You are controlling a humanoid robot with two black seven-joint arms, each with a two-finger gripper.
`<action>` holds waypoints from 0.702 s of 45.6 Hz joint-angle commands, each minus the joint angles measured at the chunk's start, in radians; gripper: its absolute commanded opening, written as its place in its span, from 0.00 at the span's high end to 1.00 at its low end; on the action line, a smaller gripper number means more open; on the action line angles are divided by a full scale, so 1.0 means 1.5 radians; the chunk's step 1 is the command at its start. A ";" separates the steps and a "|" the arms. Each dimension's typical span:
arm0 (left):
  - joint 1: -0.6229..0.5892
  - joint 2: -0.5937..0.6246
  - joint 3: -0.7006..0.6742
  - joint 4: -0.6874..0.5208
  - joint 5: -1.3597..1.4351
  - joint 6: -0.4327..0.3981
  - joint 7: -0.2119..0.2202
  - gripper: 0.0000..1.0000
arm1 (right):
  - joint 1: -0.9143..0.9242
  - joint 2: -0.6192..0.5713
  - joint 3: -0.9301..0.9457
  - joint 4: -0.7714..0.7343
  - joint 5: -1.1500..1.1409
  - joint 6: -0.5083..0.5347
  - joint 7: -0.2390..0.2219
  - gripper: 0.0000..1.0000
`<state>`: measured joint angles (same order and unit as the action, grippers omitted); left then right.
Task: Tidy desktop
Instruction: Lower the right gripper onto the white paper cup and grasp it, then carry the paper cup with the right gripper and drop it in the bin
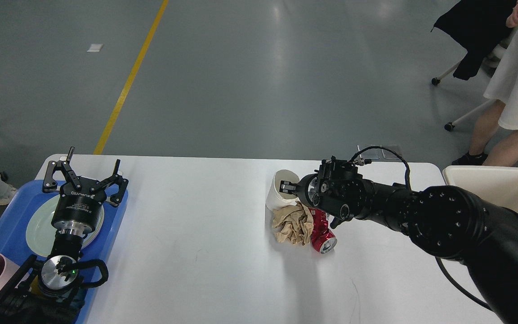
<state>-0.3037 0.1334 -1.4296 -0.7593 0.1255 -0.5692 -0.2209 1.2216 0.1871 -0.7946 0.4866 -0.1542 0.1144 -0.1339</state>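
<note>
I have my right gripper (287, 186) pinching the tilted white paper cup (280, 194) by its rim on the desktop (196, 234), ready for the cream bin (493, 189), while my left gripper (86, 173) hovers spread over the blue tray (9, 234).

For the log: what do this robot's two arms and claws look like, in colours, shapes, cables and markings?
Both arms are black. The left claw has two black skeletal linkage fingers on a round black body bearing white lettering too small to read, above a silver ring and a shiny silver disc with a small green light. The right claw sits on a bulky round housing; a thin black cable loops over it, and thick rounded segments dotted with screw holes follow.
</note>
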 commanded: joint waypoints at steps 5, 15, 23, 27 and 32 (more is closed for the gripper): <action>0.000 0.000 0.000 0.000 0.000 0.000 0.000 0.03 | 0.004 0.000 0.012 0.005 0.002 0.000 -0.007 1.00; 0.000 0.000 0.000 0.000 0.000 0.000 0.000 0.03 | 0.023 -0.010 0.029 0.014 0.009 -0.002 -0.007 1.00; 0.000 0.000 0.000 0.000 0.000 0.000 0.000 0.03 | 0.085 -0.068 0.027 0.069 0.019 0.021 -0.014 1.00; 0.000 0.000 0.000 0.000 -0.001 0.000 0.000 0.03 | 0.140 -0.114 0.023 0.110 0.018 0.081 -0.029 1.00; 0.000 0.000 0.000 0.000 -0.001 0.000 0.000 0.03 | 0.201 -0.164 0.012 0.166 0.020 0.151 -0.060 1.00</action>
<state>-0.3037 0.1335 -1.4296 -0.7593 0.1256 -0.5691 -0.2209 1.4305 0.0159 -0.7617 0.6508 -0.1263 0.2366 -0.1800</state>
